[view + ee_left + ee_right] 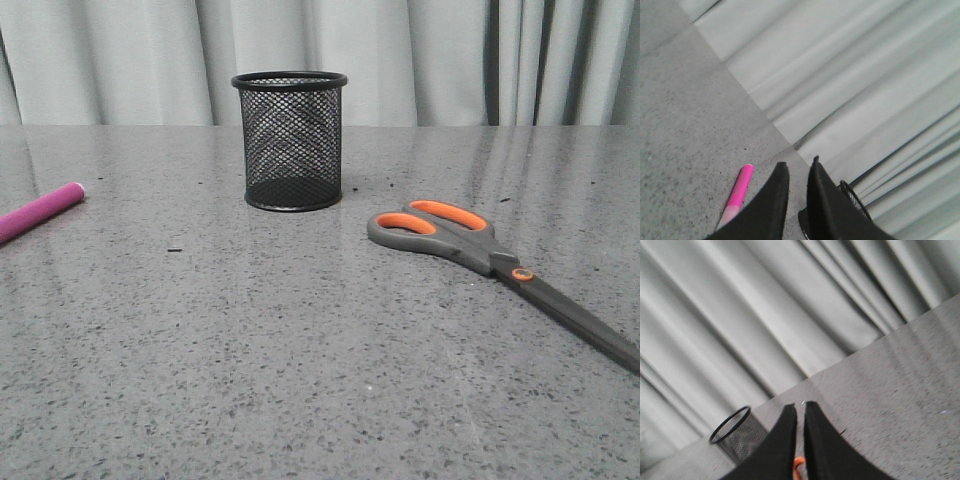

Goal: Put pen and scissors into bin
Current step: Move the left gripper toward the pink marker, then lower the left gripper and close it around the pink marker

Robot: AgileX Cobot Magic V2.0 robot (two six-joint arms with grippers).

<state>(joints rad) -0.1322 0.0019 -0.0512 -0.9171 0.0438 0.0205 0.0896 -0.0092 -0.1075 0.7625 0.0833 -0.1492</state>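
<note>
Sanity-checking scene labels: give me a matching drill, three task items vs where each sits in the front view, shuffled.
Column 1:
1. pen
2. scissors
3. bin

Column 2:
A. upright near the table's far edge, about centre
B. flat on the table at the right, blades running off toward the right edge
C. flat on the table at the left edge, partly cut off

Pairs: 1-C, 2-B, 3-A
</note>
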